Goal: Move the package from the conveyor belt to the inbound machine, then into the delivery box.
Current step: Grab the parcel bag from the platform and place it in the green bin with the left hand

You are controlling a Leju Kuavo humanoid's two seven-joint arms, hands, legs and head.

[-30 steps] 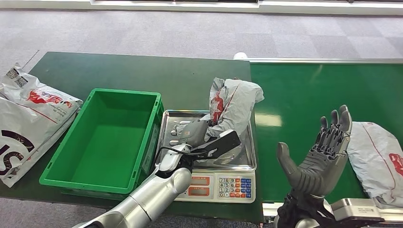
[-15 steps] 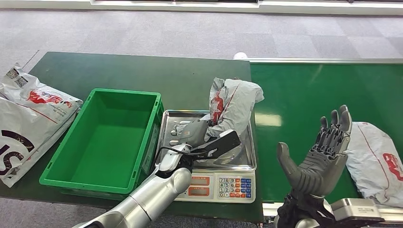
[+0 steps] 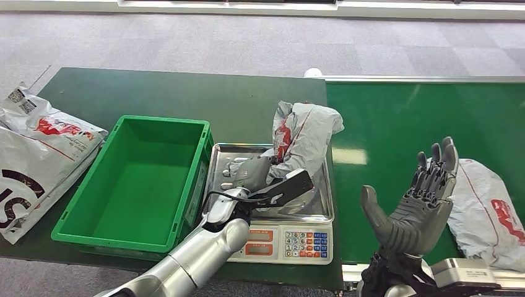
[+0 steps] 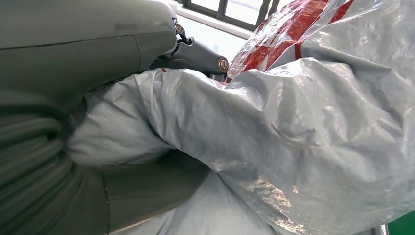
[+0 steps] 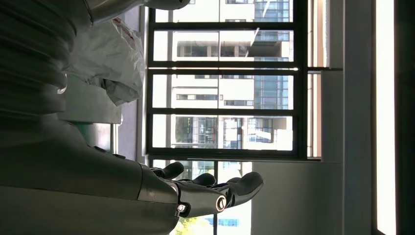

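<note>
At frame centre the left hand (image 3: 251, 172) gripped the grey package (image 3: 303, 139) on the scale tray (image 3: 322, 207), while the right hand (image 3: 416, 207) stood spread wide and empty at lower right.

Grey poly-mailer packages with red print: 2. 1 crumpled package (image 3: 303, 139) stands on the scale pan, gripped by the left hand (image 3: 251, 172); 1 flat package (image 3: 489, 210) lies on the conveyor belt (image 3: 396, 117), behind the right hand (image 3: 415, 207).

Large white printed bags: 2, overlapping at the table's left end; upper bag (image 3: 52, 133), lower bag (image 3: 18, 185).

Green plastic crates: 1 (image 3: 99, 179), between the bags and the scale.

Weighing scales: 1 (image 3: 291, 242), with 1 steel pan (image 3: 216, 161) and 1 keypad.

Conveyor belts: 1.

Dark green tables: 1 (image 3: 186, 93).

Robot hands: 2; the right one is raised, fingers spread.
</note>
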